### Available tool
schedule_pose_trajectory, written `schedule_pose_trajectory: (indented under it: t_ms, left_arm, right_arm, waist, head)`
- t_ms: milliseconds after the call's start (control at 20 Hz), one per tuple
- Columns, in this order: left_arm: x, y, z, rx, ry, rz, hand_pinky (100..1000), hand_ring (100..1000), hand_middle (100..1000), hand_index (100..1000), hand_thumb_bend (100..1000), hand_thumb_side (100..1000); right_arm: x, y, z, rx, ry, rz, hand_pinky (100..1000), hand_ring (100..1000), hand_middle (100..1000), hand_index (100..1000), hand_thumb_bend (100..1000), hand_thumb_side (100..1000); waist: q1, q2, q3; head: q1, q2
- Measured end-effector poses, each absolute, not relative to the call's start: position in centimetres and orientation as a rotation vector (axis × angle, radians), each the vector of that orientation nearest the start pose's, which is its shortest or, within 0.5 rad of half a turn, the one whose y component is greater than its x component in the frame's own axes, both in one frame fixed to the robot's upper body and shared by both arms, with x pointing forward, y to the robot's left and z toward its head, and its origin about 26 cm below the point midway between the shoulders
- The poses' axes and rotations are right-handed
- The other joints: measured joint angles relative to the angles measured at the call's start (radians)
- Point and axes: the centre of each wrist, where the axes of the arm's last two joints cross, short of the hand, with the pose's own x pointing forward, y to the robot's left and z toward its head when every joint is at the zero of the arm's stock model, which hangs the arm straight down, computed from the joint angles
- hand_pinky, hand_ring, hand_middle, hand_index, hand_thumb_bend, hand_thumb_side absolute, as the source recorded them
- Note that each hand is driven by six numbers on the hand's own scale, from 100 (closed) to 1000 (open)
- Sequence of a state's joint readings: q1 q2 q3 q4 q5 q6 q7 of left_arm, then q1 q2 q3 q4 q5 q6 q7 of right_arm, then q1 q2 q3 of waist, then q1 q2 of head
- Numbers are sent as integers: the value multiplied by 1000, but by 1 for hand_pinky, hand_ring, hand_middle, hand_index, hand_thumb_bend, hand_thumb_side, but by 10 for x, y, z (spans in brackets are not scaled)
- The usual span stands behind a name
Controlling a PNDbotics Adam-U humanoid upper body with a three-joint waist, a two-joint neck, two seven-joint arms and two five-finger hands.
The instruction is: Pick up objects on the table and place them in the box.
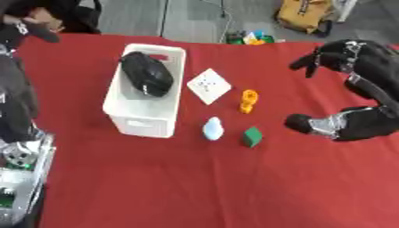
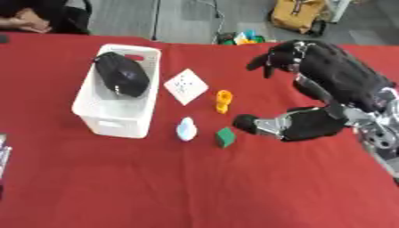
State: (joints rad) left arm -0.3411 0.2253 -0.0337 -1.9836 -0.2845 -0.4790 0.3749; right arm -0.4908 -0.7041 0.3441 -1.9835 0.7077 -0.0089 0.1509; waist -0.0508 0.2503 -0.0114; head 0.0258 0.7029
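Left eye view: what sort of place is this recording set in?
Probably a lab or office data-collection room: a red-covered table laid out with a white box and small props, grey floor beyond, a yellow bag and cables lying on it.

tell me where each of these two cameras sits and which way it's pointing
Left eye view: in the robot's head, looking down at the red table; the right arm and right robot hand enter from the right, near the green block.
Right eye view: beside it in the head, same downward look; the right arm fills more of the picture.
Both share the white box holding a black object, the white card, the orange piece and the pale blue object. No left robot hand is clearly seen.
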Motion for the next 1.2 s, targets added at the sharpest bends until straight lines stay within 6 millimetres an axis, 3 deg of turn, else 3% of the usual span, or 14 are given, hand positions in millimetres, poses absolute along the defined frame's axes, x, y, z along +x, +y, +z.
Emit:
schedule_pose_trajectory:
  t_ms: [350,700,850,1200]
  left_arm:
    - [306,230,198,-421,3384,80,440,812,795,916,109,1000]
    - [306,228,198,-406,3390,69,437,812,793,916,110,1000]
    - [306,224,200,-379,3389,58,436,811,791,916,109,1000]
    - [307,221,205,-352,3378,58,433,810,790,916,109,1000]
  right_arm:
    - [306,-211,229,1345,2794,-1875,721,671,524,754,511,1000]
    - [307,-205,220,1504,2957,-1698,746,716,543,755,512,1000]
    - [307,-200,216,1559,3021,-1639,802,787,567,796,561,1000]
    - [302,-176,197,1544,3076,-1688,822,807,550,782,571,1000]
  waist:
    - [-6,1,-5]
    - [-5,13,12]
    - [-2,23,21]
    - [-1,41,25]
  head:
    - [1,0]
    - [-8,0]
    - [-18,-1]
    - [-25,-11]
